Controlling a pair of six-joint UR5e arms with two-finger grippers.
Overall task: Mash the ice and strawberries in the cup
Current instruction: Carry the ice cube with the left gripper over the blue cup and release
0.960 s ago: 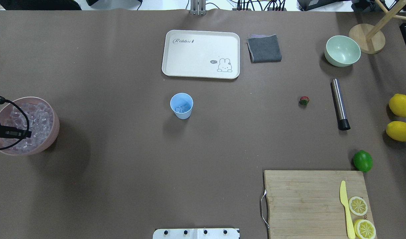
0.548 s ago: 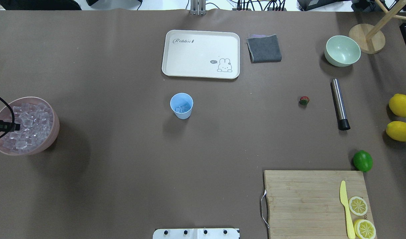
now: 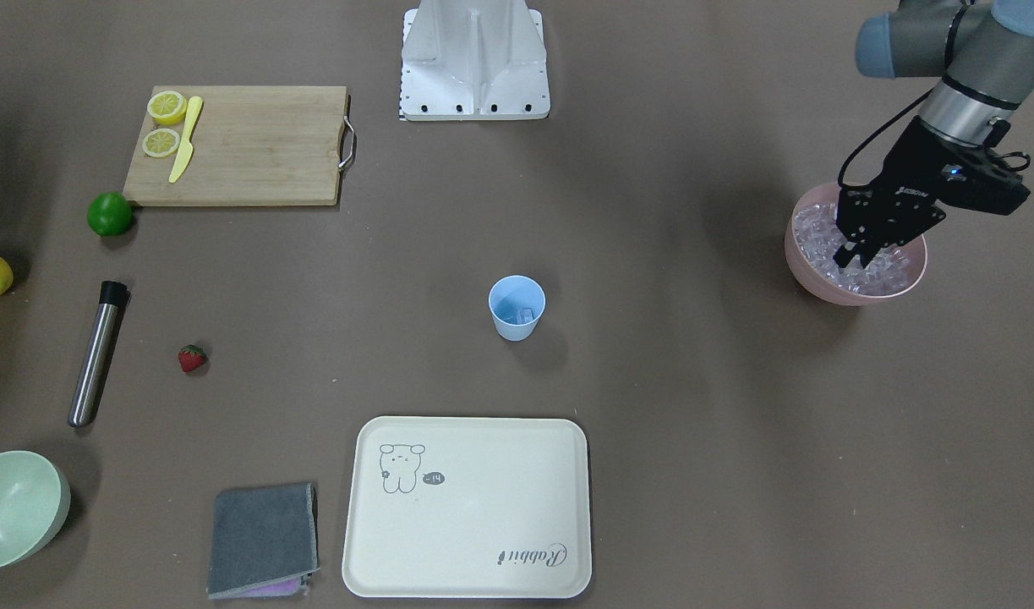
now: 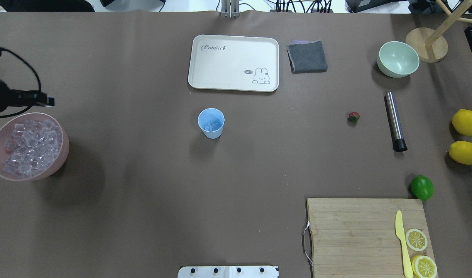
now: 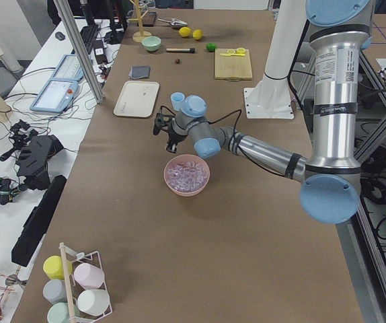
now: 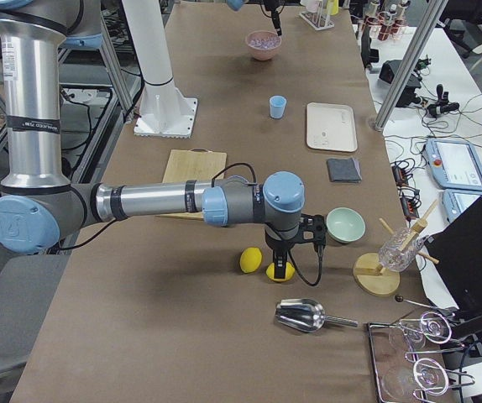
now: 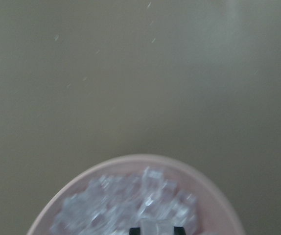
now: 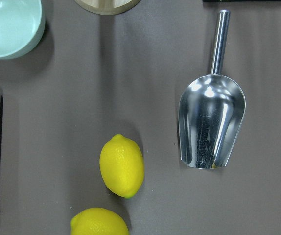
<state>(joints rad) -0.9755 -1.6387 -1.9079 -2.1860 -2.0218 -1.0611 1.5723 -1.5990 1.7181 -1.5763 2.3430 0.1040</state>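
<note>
Exterior front-facing: we log left end effector point(image 3: 853, 254) now lifted off pink bowl point(image 3: 910, 283), far to robot-left of cup point(image 3: 517, 308), seemingly pinching one cube of ice point(image 7: 156, 228); delivery likely next. Strawberry point(image 3: 192, 359): far robot-right of cup, untouched. Right end effector point(image 6: 280, 267): open.

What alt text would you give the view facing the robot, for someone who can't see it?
The robot's left gripper hangs by a pink bowl of ice at the picture's right. Mid-table stands a small blue cup holding ice; a strawberry, metal rod, lime and cutting board lie left.
</note>
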